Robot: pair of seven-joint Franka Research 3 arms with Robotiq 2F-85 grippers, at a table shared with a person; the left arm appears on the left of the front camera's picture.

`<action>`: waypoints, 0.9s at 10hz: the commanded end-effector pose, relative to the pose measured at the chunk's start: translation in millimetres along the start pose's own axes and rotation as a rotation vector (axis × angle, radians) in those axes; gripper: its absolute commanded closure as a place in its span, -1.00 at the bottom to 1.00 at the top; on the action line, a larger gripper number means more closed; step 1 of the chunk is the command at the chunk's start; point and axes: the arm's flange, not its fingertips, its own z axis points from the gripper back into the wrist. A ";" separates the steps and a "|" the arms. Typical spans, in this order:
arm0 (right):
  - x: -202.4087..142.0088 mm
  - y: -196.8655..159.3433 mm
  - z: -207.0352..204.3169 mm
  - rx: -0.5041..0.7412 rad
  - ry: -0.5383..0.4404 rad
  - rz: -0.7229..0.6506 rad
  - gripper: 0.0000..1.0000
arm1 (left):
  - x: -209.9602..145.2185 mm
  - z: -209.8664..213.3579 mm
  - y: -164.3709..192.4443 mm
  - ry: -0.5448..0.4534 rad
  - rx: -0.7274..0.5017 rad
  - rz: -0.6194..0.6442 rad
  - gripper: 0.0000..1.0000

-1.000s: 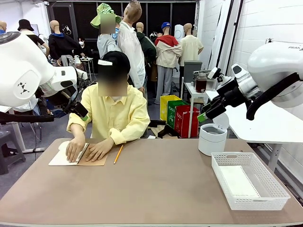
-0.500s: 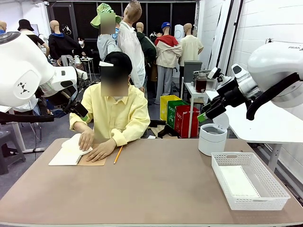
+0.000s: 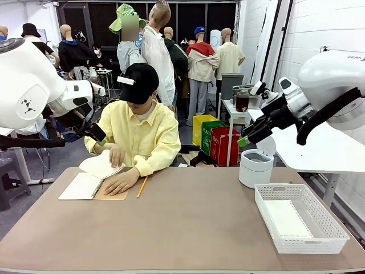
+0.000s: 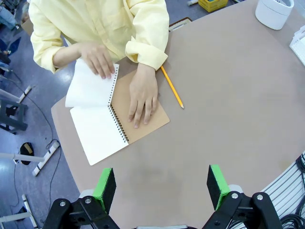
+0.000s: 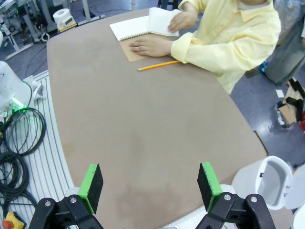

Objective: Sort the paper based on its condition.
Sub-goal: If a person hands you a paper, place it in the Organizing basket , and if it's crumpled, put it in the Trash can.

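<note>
At the left of the front view, the left gripper (image 3: pixel 98 135) hangs raised above the left side of the table, and its wrist view shows its jaws released and spread wide with nothing between them. Below it, at the far left of the table, the person lifts a white sheet of paper (image 3: pixel 102 164) from the open spiral notebook (image 3: pixel 94 186) with one hand (image 3: pixel 117 154) while the other hand (image 3: pixel 120 181) presses flat on the tan cover, a yellow pencil (image 3: pixel 142 186) lying just beside it. Toward the right stand a white round bin (image 3: pixel 255 168) and a white basket (image 3: pixel 299 218) with paper lying in it, and above them the right gripper (image 3: pixel 246 138) hangs high with its jaws released and empty.
</note>
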 end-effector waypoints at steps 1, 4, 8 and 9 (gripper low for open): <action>0.3 0.2 -0.7 0.009 -0.015 0.000 -1.00 | -0.4 0.7 0.4 0.005 -0.004 0.001 -1.00; 0.3 0.2 -0.7 0.009 -0.015 0.000 -1.00 | -0.4 0.7 0.4 0.005 -0.004 0.001 -1.00; 0.3 0.2 -0.7 0.009 -0.015 0.000 -1.00 | -0.4 0.7 0.4 0.005 -0.004 0.001 -1.00; 0.3 0.2 -0.7 0.009 -0.015 0.000 -1.00 | -0.4 0.7 0.4 0.005 -0.004 0.001 -1.00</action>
